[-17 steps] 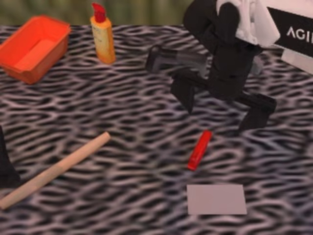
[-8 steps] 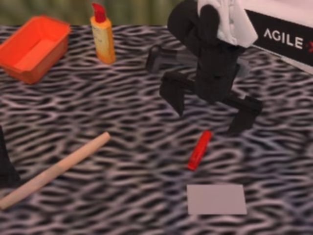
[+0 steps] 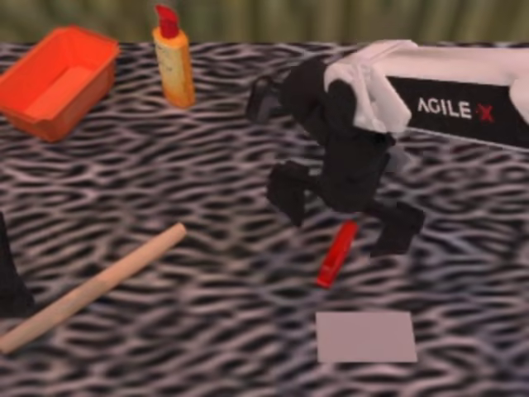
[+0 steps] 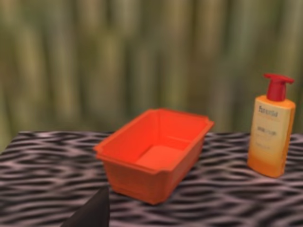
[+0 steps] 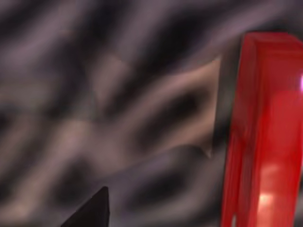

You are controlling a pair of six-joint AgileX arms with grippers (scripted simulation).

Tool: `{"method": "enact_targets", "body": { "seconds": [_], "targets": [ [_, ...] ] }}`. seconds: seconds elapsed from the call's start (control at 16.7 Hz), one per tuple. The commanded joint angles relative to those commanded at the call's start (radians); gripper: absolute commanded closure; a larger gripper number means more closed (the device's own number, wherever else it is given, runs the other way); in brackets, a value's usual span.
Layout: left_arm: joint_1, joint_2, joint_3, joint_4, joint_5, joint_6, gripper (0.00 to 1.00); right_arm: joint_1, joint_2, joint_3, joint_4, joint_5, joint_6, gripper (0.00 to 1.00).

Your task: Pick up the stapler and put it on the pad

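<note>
Red stapler [image 3: 337, 253]: lying flat on the table [image 3: 207, 273], right of centre, slanted with its far end under the right tool; fills one edge of the right wrist view [image 5: 262, 132] very close up.
Grey pad [image 3: 366, 337]: flat on the table just beyond the stapler's near end, toward the front edge; a strip of patterned cloth shows between the two.
Right tool [image 3: 343, 217]: fingers spread wide, one dark finger [image 3: 288, 192] on the left side of the stapler's far end and the other on its right, straddling it; holding nothing, and I cannot tell whether either finger touches the stapler.
Right arm [image 3: 446, 95]: white and black, reaching in from the table's right side, lettered AGILE X.
Dark grey object [image 3: 266, 98]: behind the right tool, mostly hidden by the arm.
Wooden rod [image 3: 92, 288]: lying slantwise on the left half, well apart from the stapler.
Yellow bottle [image 3: 173, 58]: upright near the back, red cap on top.
Orange bin [image 3: 58, 78]: back left corner, beside the bottle.
Left tool [image 3: 10, 281]: parked at the left edge, only a dark part visible.
</note>
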Motion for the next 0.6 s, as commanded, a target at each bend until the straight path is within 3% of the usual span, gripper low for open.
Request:
{"method": "enact_targets", "body": {
  "seconds": [0.42,0.6],
  "targets": [
    [0.000,0.000,0.000,0.000,0.000,0.000,0.00,0.002,0.031,-0.059,0.081,0.000,0.003,0.00],
    [0.000,0.000,0.000,0.000,0.000,0.000,0.00,0.002,0.031,-0.059,0.081,0.000,0.003,0.23]
  ]
}}
